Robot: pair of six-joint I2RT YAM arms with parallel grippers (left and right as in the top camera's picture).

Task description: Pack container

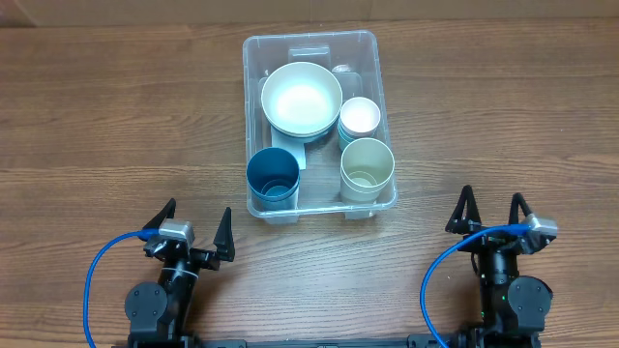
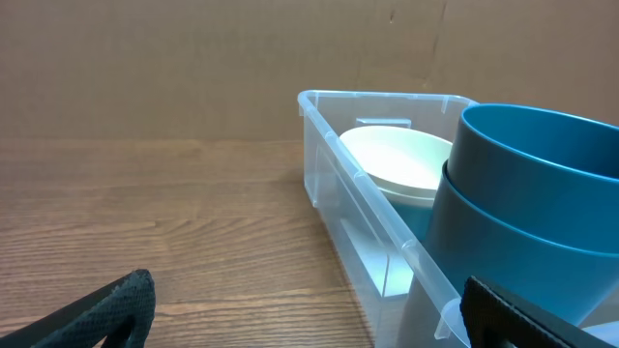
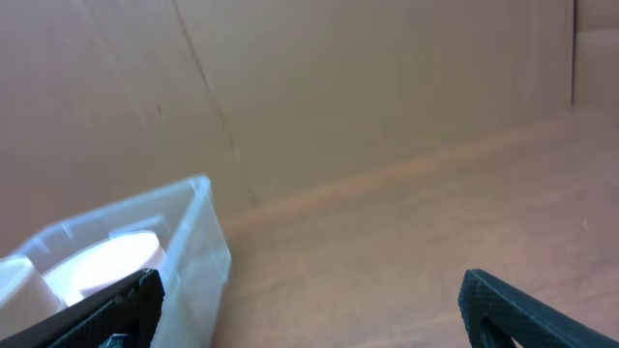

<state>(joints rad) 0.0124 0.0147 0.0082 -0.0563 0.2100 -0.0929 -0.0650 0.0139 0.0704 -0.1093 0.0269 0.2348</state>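
The clear plastic container (image 1: 253, 97) stands at the table's middle back. Inside it are a large pale bowl (image 1: 301, 98), stacked blue cups (image 1: 273, 177), a pale green cup (image 1: 367, 167) and stacked white and pale cups (image 1: 360, 117). My left gripper (image 1: 191, 225) is open and empty near the front left, short of the container. My right gripper (image 1: 492, 211) is open and empty at the front right. The left wrist view shows the container (image 2: 334, 179), the bowl (image 2: 397, 159) and the blue cups (image 2: 527, 213) close on the right. The right wrist view shows the container's corner (image 3: 198, 251).
Bare wooden table (image 1: 106, 116) lies on both sides of the container. A brown cardboard wall (image 2: 193, 68) stands behind the table. The blue cables (image 1: 97, 271) loop beside each arm base.
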